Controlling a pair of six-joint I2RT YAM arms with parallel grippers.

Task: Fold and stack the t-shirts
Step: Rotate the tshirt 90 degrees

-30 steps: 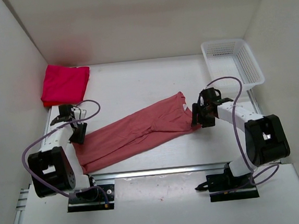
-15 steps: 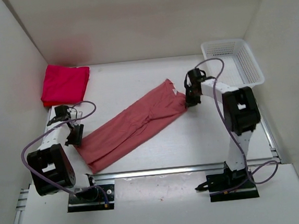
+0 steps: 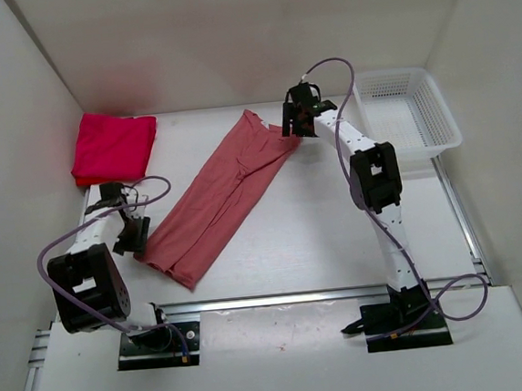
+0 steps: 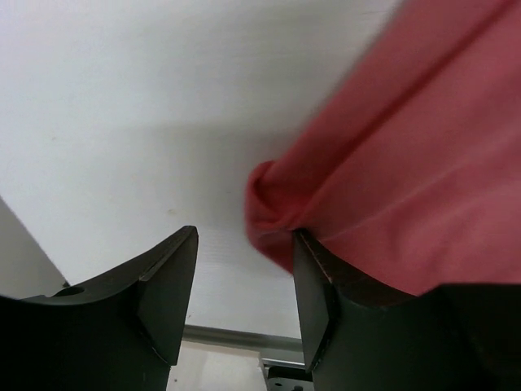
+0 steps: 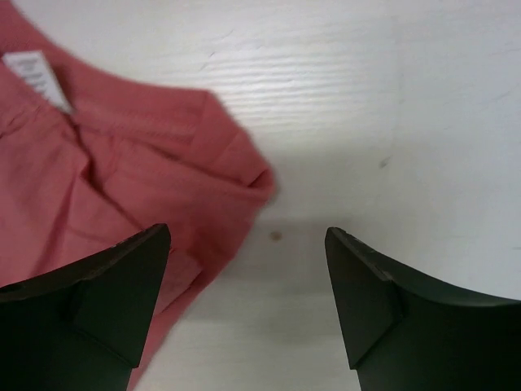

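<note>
A salmon pink t-shirt (image 3: pixel 220 194), folded lengthwise into a long strip, lies diagonally from the near left to the back centre of the table. My right gripper (image 3: pixel 293 124) hovers open at its far collar end. In the right wrist view the jaws (image 5: pixel 246 236) stand wide over bare table, with the shirt (image 5: pixel 122 179) and its white label (image 5: pixel 32 69) to the left. My left gripper (image 3: pixel 129 233) sits at the shirt's near-left corner. Its jaws (image 4: pixel 244 236) are open, and the cloth (image 4: pixel 407 163) rests against the right finger. A folded red t-shirt (image 3: pixel 113 146) lies at the back left.
A white mesh basket (image 3: pixel 409 114) stands at the back right, close to the right arm's forearm. White walls close in the table on three sides. A metal rail (image 3: pixel 279 298) runs along the near edge.
The right arm carried the shirt's collar end from the right middle to the back centre, swinging the strip round, then opened and let go. The left gripper stayed nearly in place.
</note>
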